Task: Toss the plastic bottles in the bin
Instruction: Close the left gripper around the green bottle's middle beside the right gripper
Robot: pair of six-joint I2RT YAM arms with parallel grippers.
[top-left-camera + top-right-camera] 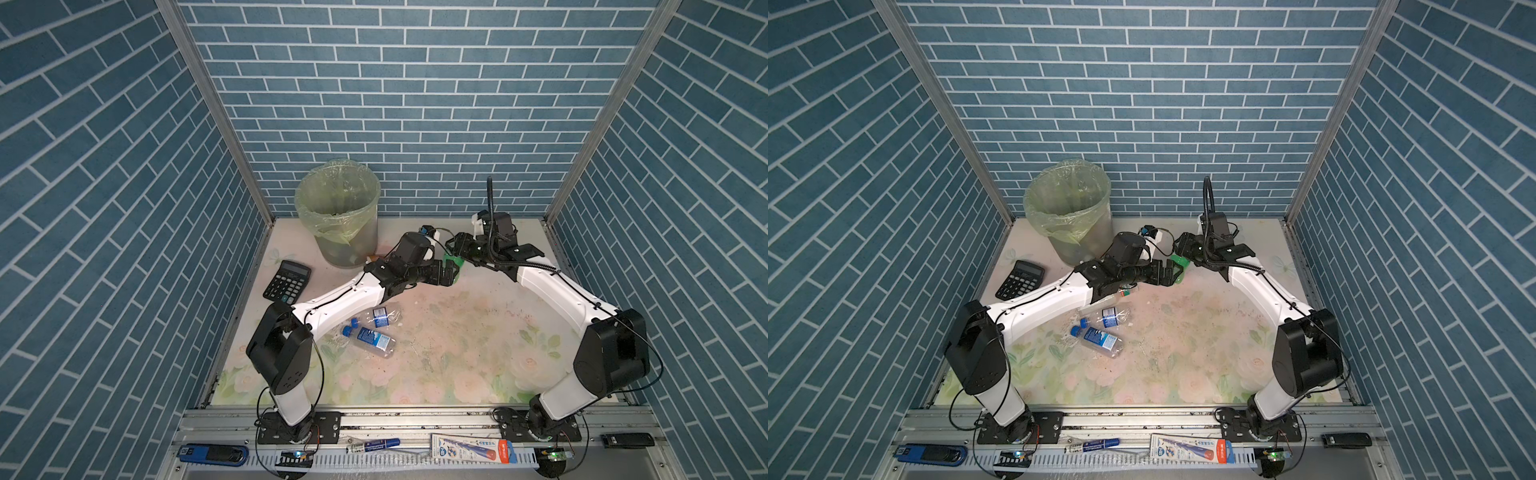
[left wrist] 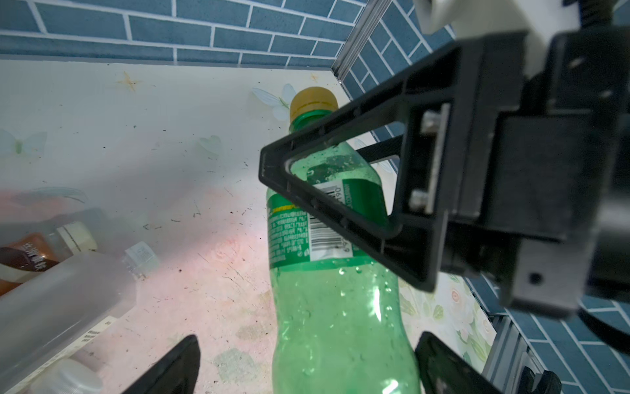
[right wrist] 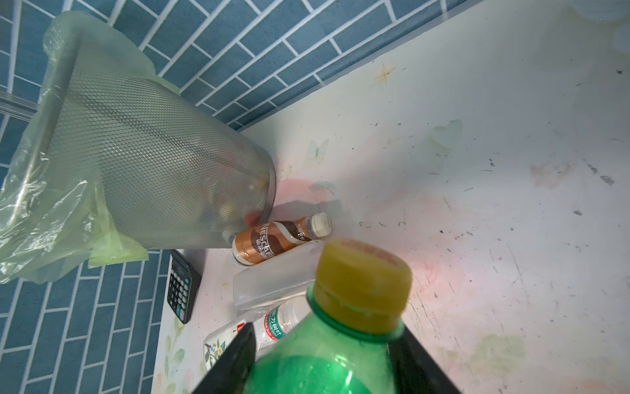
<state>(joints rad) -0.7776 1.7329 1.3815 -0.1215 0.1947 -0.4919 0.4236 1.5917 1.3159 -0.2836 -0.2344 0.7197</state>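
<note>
One green bottle point(image 2: 341, 307): yellow cap, droplets inside, held off the table point(image 1: 478, 328) near 1 o'clock in both top views, tilted between the two arms.
Right gripper point(image 3: 324, 360): clamped on the green bottle's shoulder, just below the neck, bearing its weight.
Left gripper point(image 2: 310, 361): spread wide, one finger each side of the lower body, apparently not touching it yet.
Bin point(image 1: 357, 243): at 11 o'clock, tall mesh wall, pale green bag folded over the rim, well apart from the green bottle.
Step in hand: probably a handover from right to left, given the bin on the left arm's side.
Doing it well: close the left fingers square on the lower body, below the label. Release the right only after a firm left grip. Squeeze gently, the thin wall likely to buckle or twist out.
Afterwards: lift clear of the tall rim, swing to 11 o'clock, open over the mouth rather than the edge.
Loose bottles: nearer blue-labelled bottle point(image 1: 372, 340) and farther blue-labelled bottle point(image 1: 384, 316) lying near 8 o'clock. Brown-wrapped bottle point(image 3: 272, 242) lying against or just beside the bin's foot. Frosted bottle point(image 3: 272, 281) beside that.
Calculator point(image 1: 287, 286): at 9 o'clock, best left alone.
</note>
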